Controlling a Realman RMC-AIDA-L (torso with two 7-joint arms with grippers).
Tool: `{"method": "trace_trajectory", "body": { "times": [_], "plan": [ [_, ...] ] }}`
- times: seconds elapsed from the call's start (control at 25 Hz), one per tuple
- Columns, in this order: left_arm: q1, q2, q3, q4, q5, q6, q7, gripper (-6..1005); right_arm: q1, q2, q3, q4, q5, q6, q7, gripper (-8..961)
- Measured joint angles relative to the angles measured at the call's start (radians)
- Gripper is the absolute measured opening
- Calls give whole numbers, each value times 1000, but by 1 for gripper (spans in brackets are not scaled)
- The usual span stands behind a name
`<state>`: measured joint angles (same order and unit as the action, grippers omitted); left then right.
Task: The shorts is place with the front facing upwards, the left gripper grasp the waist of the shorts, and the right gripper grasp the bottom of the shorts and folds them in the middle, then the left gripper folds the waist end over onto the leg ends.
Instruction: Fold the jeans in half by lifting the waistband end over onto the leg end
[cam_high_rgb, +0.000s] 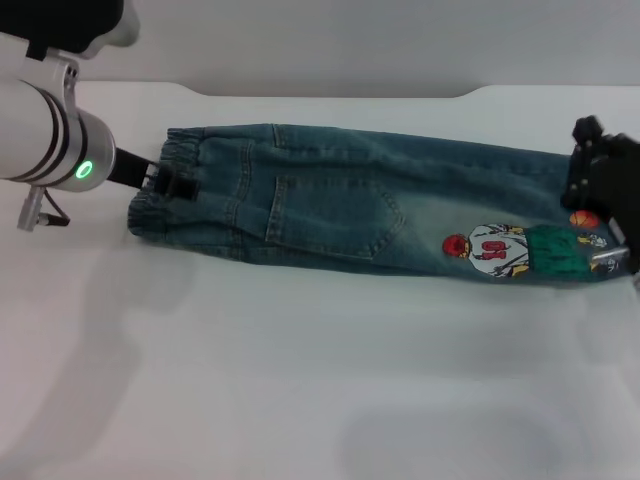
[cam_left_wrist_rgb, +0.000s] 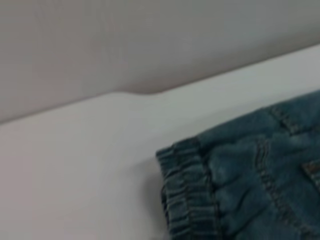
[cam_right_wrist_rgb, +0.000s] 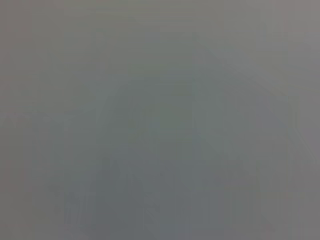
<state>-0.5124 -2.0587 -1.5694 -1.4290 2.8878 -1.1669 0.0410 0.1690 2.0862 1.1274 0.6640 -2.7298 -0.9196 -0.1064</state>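
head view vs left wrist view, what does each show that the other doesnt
Only the head view shows the whole shorts, the cartoon patch at the leg end, the left gripper at the waistband and the right gripper at the leg end. Only the left wrist view shows the waistband close up, with its gathered elastic. Both show the denim on the white table.

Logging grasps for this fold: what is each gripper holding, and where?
The left gripper is at the waistband of the shorts, the right gripper at the leg ends; actual grip cannot be told.

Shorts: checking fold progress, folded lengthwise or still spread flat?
Folded lengthwise: the shorts lie as one narrow strip, a single leg wide, waistband leftward.
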Motion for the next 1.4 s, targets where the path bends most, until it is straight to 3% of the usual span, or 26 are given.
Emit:
{"method": "trace_trajectory", "body": {
  "times": [0.2,1.4],
  "plan": [
    [-15,0,-15,71,-3,8,4,850,0,1,-44,-6,1,-3,0,-2],
    [-80,-2,-17,262,-22,115,47,847,-58,-6,-95,55,0,4,0,-1]
  ]
}}
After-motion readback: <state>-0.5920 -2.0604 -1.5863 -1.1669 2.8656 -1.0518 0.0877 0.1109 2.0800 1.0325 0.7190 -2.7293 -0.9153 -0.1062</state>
